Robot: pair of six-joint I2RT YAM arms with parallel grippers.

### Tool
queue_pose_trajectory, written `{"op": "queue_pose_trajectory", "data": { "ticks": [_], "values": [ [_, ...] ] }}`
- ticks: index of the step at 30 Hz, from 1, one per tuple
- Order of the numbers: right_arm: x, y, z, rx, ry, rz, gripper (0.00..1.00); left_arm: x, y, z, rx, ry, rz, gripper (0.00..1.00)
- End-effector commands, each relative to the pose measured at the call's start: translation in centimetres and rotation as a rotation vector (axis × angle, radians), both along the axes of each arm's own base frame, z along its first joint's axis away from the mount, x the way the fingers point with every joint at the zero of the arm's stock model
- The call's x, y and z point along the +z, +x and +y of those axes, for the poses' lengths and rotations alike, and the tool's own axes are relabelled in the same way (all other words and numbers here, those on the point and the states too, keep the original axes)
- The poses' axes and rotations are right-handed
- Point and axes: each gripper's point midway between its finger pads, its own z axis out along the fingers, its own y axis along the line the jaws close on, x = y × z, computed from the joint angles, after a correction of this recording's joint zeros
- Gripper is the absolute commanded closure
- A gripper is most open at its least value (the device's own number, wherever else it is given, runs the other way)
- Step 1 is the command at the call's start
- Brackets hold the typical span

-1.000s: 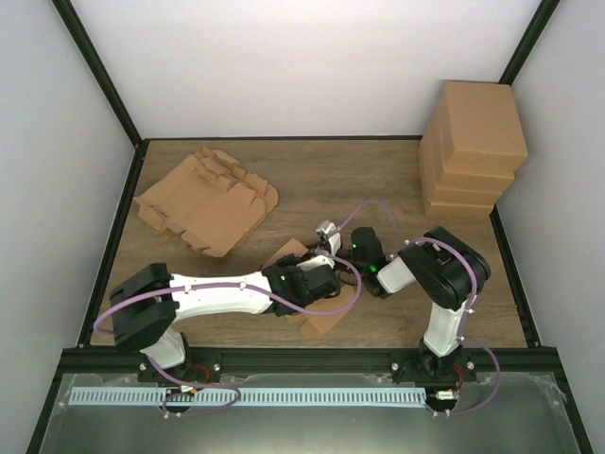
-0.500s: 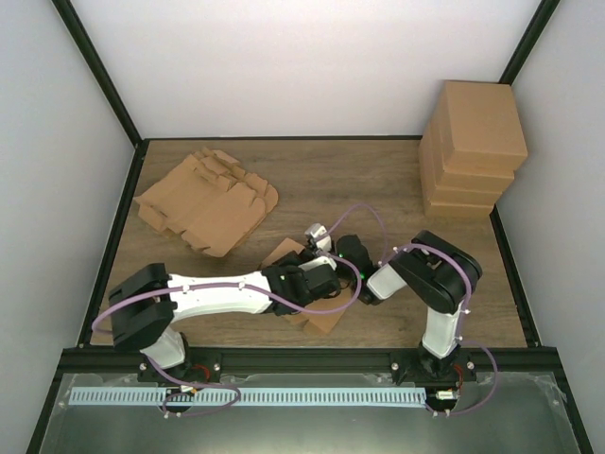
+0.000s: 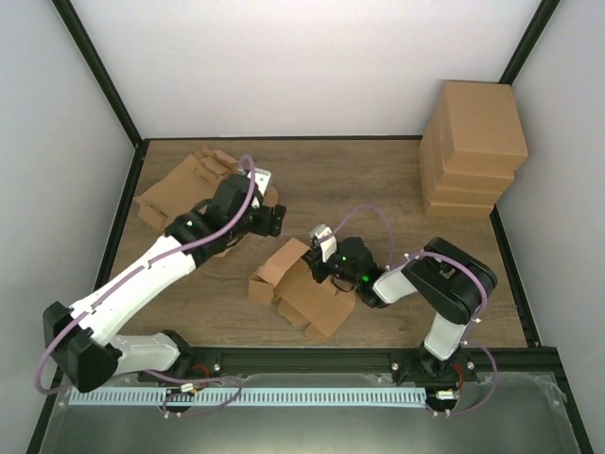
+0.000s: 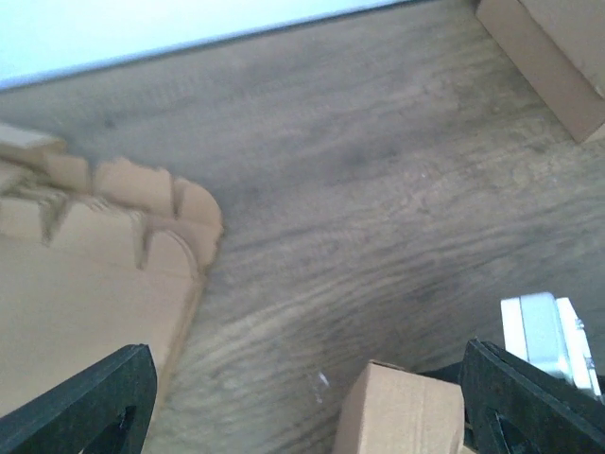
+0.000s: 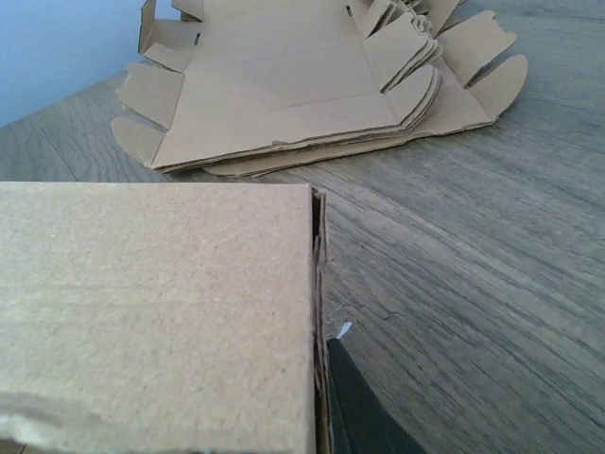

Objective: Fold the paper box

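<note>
The paper box (image 3: pixel 295 286), partly folded brown cardboard with one wall raised, lies at the table's middle front. My right gripper (image 3: pixel 328 259) is shut on the back right end of its raised wall. In the right wrist view that wall (image 5: pixel 151 312) fills the left half. One dark finger (image 5: pixel 361 411) presses against its edge, and the other finger is hidden behind the cardboard. My left gripper (image 3: pixel 274 219) hangs open above the table to the box's upper left, holding nothing. In the left wrist view its fingertips (image 4: pixel 95 402) stand wide apart, with a corner of the box (image 4: pixel 406 416) below between them.
A stack of flat, unfolded box blanks (image 3: pixel 203 200) lies at the back left, right beside my left gripper, and shows again in the wrist views (image 4: pixel 85 284) (image 5: pixel 302 85). Several folded boxes (image 3: pixel 473 142) are piled in the back right corner. Black frame rails edge the table.
My left gripper opened, let go of the box and swung up and left towards the flat blanks. My right gripper closed on the box wall, and the box stayed about where it was.
</note>
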Motion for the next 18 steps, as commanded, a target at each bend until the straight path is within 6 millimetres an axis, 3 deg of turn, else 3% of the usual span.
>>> {"op": "queue_pose_trajectory", "data": {
  "ticks": [1,7,12,18],
  "values": [
    [0.3,-0.5,0.4,-0.009,-0.037,-0.023,0.96,-5.5,-0.7,-0.9,-0.099,-0.15,0.304,0.09],
    [-0.6,-2.0,1.2,-0.029,-0.076,-0.028,0.88,-9.1,-1.1,-2.2,-0.199,-0.205,0.385,0.1],
    [-0.6,-2.4,1.2,-0.048,-0.064,-0.037,0.88,-12.1,-2.0,-2.9,-0.244,-0.194,0.478,0.13],
    [-0.7,-2.6,1.6,-0.053,-0.065,-0.061,0.88,-13.8,-3.4,-3.0,-0.272,-0.213,0.529,0.21]
  ]
}}
